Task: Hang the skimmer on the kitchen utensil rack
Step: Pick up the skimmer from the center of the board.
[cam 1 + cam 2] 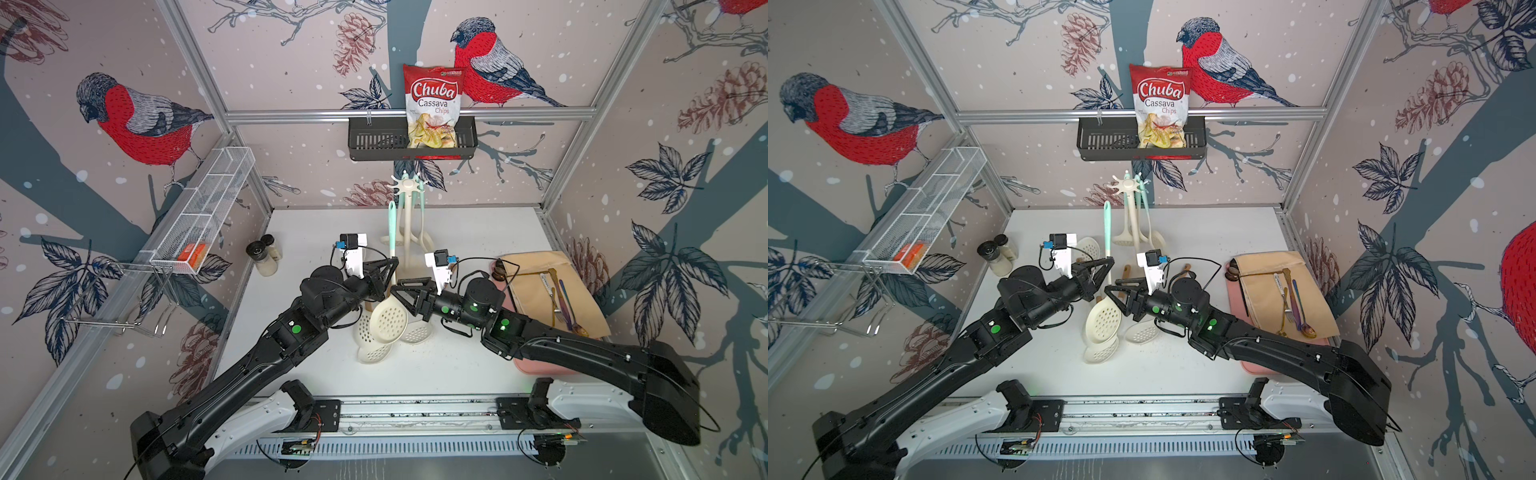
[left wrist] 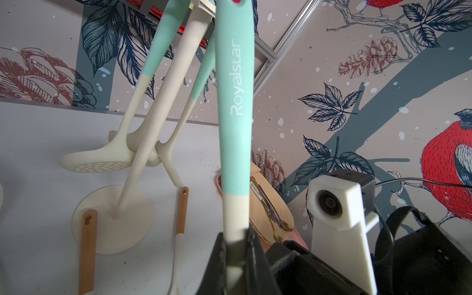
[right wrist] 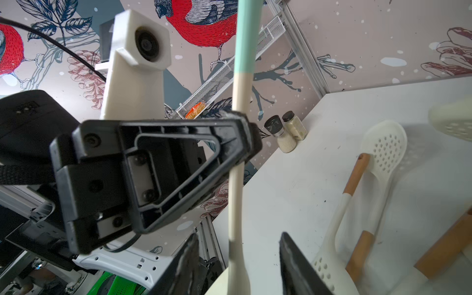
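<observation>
The skimmer has a cream perforated head, a cream shaft and a mint-green handle. It stands nearly upright above the table in both top views, head low and handle up. My left gripper is shut on its cream shaft, just below the mint part. My right gripper is open, its jaws on either side of the shaft near the head without touching it. Behind stands the cream kitchen utensil rack with its round base. Three mint-handled utensils hang from its star top.
Other slotted utensils with wooden handles lie on the table under the grippers. Two spice jars stand at the left edge. A pink tray with tan cloth and cutlery sits right. A black wall basket holds a chips bag.
</observation>
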